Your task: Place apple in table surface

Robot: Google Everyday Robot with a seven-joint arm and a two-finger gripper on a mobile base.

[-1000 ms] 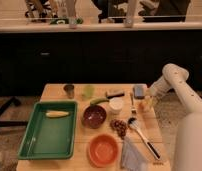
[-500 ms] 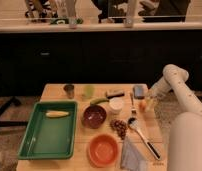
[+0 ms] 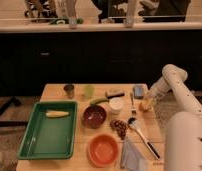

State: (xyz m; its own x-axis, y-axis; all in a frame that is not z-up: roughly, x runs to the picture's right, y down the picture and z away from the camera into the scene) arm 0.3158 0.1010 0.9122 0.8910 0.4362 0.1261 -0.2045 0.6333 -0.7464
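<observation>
The white arm [image 3: 180, 90] reaches in from the right, bent at its elbow and sloping down to the table surface [image 3: 54, 92]; the gripper [image 3: 147, 100] sits at the right edge, right over the apple [image 3: 145, 106]. Whether it clasps the apple cannot be told; the pose looks nearly unchanged from half a second ago.

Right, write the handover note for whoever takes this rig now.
Gripper: low at the right edge of the light tan wooden tabletop, directly at the apple.
Small round yellow-orange apple: right side of the tabletop, right of the small white cup.
Done: gripper brought down to the apple.
Unclear: whether the gripper has hold of the apple yet.
Left: finish closing the gripper on it.
</observation>
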